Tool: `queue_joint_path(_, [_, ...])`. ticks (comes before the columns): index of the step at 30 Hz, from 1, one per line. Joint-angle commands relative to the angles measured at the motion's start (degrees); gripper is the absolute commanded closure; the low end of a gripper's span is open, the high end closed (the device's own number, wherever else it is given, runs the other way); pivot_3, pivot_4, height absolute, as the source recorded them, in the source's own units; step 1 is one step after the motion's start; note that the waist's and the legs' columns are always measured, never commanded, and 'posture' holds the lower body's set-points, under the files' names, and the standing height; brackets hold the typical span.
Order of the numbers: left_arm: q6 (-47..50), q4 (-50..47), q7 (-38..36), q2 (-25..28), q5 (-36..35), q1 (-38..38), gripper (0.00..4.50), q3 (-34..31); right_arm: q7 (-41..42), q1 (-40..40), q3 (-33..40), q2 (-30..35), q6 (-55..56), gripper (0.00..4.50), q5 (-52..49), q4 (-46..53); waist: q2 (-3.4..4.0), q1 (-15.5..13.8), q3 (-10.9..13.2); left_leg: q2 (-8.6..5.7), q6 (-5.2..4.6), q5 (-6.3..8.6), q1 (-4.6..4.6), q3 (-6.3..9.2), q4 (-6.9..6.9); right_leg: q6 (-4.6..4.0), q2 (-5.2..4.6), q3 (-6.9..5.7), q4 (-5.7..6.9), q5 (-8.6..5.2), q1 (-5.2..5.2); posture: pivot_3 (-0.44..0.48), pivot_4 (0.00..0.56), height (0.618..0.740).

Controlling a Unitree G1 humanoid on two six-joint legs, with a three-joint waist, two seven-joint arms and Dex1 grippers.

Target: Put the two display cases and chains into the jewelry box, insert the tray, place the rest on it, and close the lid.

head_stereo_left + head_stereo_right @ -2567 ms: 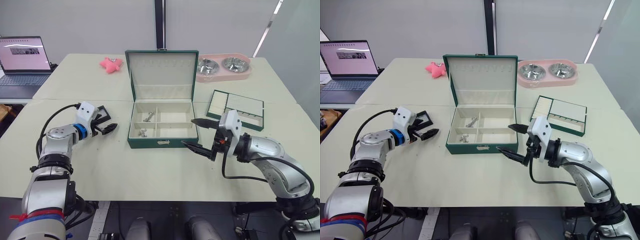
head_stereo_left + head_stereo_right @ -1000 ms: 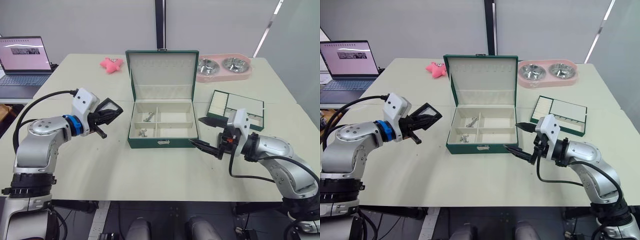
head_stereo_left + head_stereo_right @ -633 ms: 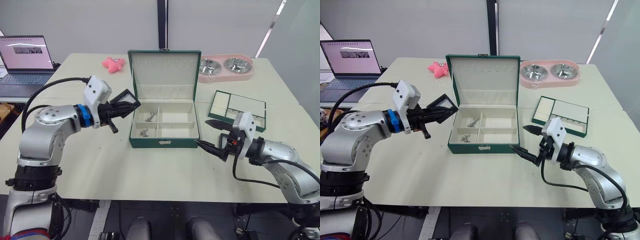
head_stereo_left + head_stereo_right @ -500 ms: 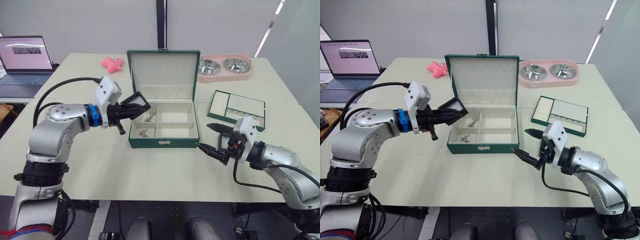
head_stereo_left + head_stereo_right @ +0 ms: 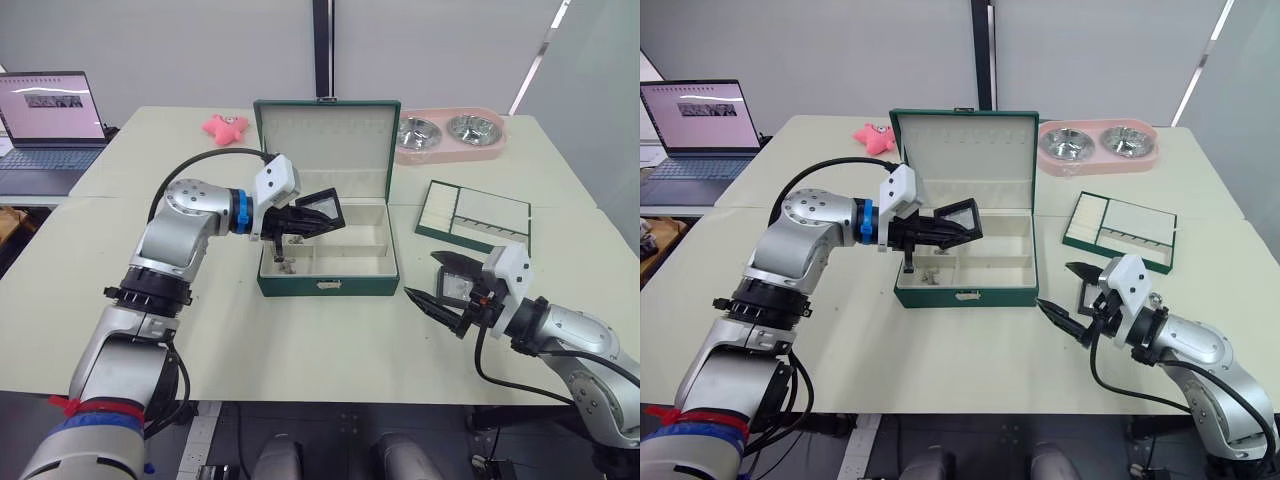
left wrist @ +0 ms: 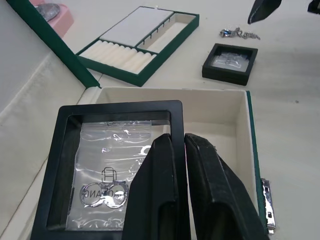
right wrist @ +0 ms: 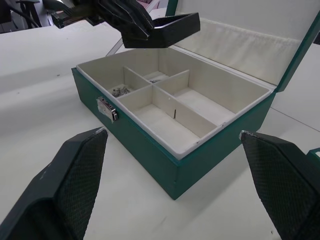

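Note:
The dark green jewelry box (image 5: 325, 285) stands in the middle of the table with its lid (image 5: 325, 140) upright. My left gripper (image 5: 300, 222) is shut on one edge of a black display case (image 5: 322, 205) and holds it just above the box's left compartments. Chains (image 7: 119, 90) lie in the front left compartment. The second display case (image 6: 230, 61) lies on the table right of the box, a loose chain (image 6: 240, 34) beside it. My right gripper (image 5: 1060, 287) hangs wide open over that spot, holding nothing. The tray (image 5: 490, 205) lies at the right.
A pink double bowl holder (image 5: 450, 135) stands behind the tray at the back right. A pink star toy (image 5: 222, 127) lies back left of the box. An open laptop (image 5: 45, 120) sits at the far left.
My left gripper has carried the display case rightward, from beside the box's left wall to over its compartments. The right arm has drawn back to the right and toward me, still open.

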State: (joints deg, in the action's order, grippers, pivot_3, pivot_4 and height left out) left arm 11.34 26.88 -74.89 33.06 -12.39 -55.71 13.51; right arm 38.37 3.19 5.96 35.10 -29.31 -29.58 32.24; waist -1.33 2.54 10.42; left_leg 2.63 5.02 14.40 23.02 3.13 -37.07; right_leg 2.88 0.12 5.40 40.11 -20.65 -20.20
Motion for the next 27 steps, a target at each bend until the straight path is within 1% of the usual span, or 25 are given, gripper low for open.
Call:
queue_joint_path(1, [-6.7,6.6,-3.5,-1.3,2.2,-3.8,4.12,0.1,-1.1,-0.8,2.0,0.0,0.2,0.00,-1.0,2.9,0.00,0.1,0.0,-0.01,0.00,0.00,0.00,-0.01,0.00,0.00,0.00,0.01,0.00,0.00,0.00,0.000,0.150,0.740])
queue_joint_path(5, [-13.9,15.5,-5.2,-3.8,5.9,-7.1,4.12,1.3,-2.3,-2.8,2.7,-0.2,0.1,0.00,-1.0,4.3,-0.01,0.0,0.0,-0.01,0.00,0.00,0.01,0.01,0.01,0.00,0.00,-0.01,-0.02,0.00,0.00,0.000,0.150,0.740])
queue_joint_path(10, [-21.1,25.4,-3.5,-6.9,10.4,-10.5,4.12,1.7,-3.5,-3.9,3.0,-0.2,0.0,0.00,-1.1,5.3,-0.02,0.0,0.0,-0.02,-0.01,0.01,0.02,0.01,0.01,0.00,0.00,0.00,-0.03,0.00,0.00,0.000,0.150,0.740])
queue_joint_path(15, [-25.9,32.5,-0.8,-9.8,13.8,-13.3,4.12,1.6,-4.3,-4.8,3.2,-0.1,-0.1,0.00,-1.4,6.0,-0.04,0.0,0.0,-0.03,-0.01,0.01,0.04,0.02,0.01,0.00,0.01,0.00,-0.03,0.00,-0.01,0.000,0.150,0.740])
queue_joint_path(19, [-28.5,36.2,1.2,-11.2,15.7,-14.7,4.12,1.3,-4.8,-5.3,3.4,-0.1,-0.2,0.00,-1.5,6.4,-0.04,0.1,0.0,-0.04,-0.01,0.01,0.04,0.02,0.01,0.00,0.01,0.00,-0.03,0.00,0.00,0.000,0.150,0.740])
queue_joint_path(24, [-30.0,38.3,2.0,-12.1,17.1,-15.1,4.12,1.0,-5.2,-5.9,3.6,0.1,-0.2,0.00,-1.8,6.9,-0.04,0.2,0.0,-0.04,-0.01,0.01,0.04,0.04,0.01,0.00,0.01,-0.01,-0.02,0.00,0.00,0.000,0.150,0.740])
queue_joint_path(27, [-30.9,39.5,3.7,-12.2,18.6,-15.3,4.12,1.3,-5.4,-6.3,3.8,0.1,-0.3,0.00,-1.9,7.2,-0.04,0.2,0.0,-0.04,-0.01,0.01,0.03,0.04,0.01,0.00,0.02,-0.01,-0.01,0.00,0.00,0.000,0.150,0.740])
